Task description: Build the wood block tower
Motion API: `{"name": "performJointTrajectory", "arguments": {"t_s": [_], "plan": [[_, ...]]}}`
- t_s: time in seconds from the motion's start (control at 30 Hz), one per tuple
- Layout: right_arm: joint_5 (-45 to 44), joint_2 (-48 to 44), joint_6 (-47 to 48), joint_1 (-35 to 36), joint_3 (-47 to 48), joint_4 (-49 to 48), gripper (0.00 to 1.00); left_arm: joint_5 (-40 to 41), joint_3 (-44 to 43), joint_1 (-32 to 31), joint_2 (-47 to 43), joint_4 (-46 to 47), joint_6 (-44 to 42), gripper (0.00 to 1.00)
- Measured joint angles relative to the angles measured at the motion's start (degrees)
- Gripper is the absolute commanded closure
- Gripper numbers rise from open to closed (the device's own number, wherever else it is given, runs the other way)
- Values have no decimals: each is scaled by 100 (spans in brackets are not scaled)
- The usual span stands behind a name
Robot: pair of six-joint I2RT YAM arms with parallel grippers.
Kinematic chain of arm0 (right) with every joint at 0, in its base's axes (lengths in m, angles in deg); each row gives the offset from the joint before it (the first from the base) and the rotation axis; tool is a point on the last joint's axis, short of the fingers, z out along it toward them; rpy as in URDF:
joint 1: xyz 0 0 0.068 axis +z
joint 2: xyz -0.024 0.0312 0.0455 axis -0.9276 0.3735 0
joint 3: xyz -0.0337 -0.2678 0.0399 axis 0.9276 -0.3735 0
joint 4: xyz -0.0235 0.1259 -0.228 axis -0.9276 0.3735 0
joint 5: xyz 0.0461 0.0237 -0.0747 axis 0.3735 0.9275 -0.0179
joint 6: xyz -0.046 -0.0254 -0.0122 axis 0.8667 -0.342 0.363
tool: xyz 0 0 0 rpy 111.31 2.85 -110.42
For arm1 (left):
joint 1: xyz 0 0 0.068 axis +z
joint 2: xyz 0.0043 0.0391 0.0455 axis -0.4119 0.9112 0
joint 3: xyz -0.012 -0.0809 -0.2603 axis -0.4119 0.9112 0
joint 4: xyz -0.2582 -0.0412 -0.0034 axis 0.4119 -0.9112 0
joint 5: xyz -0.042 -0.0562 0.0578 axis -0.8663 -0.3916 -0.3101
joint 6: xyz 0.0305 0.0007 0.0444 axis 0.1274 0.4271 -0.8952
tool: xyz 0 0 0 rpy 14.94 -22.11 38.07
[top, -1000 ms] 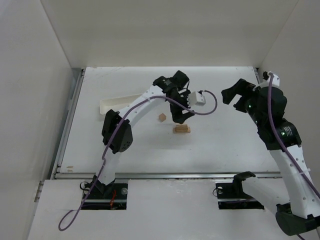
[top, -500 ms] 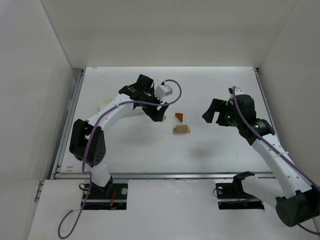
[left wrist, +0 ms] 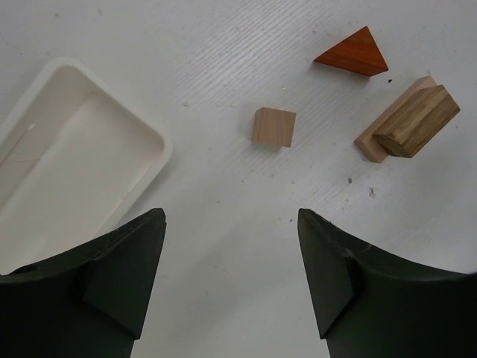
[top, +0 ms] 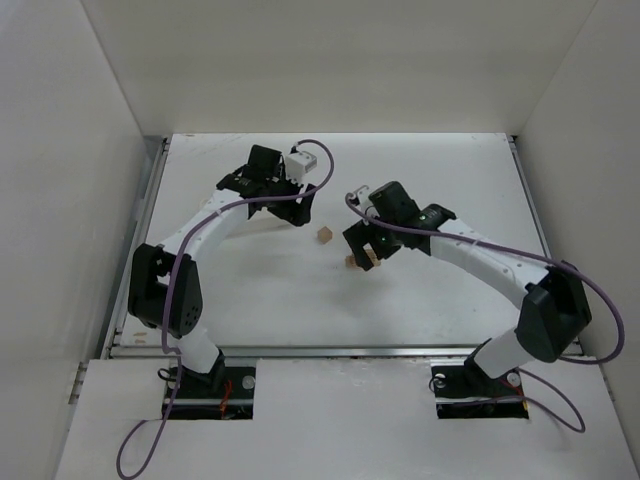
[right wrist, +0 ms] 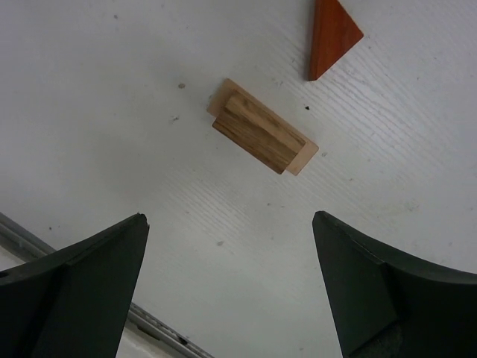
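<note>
Both sets of jaws stand wide with nothing in them. My left gripper (left wrist: 229, 224) hangs near the white tray (left wrist: 153, 142) — partly cut off. My right gripper (right wrist: 229, 224) hangs over the two-block stack (right wrist: 262, 133); the orange wedge (right wrist: 328, 33) beside it is clipped by the frame, and the small cube (left wrist: 273, 126) lies apart.

Bright, diffuse light fills every view, casting only faint soft shadows beside the blocks (left wrist: 406, 123) on the white table (left wrist: 223, 194), both wrist views sharply focused.
</note>
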State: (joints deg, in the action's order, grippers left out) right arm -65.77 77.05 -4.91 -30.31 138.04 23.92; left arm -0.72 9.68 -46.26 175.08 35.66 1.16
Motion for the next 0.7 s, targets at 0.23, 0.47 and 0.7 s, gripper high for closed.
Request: {"name": "performJointTrajectory", "arguments": {"t_s": [0.23, 0.47, 0.7], "plan": [[-387, 723, 625, 509, 551, 518, 3, 332, 0, -9, -66, -2, -20, 31], [-717, 1711, 970, 815, 1274, 876, 9, 448, 0, -9, -118, 37, -83, 31], [-1462, 1261, 463, 859, 1172, 662, 1, 264, 0, -7, -118, 83, -289, 32]]}}
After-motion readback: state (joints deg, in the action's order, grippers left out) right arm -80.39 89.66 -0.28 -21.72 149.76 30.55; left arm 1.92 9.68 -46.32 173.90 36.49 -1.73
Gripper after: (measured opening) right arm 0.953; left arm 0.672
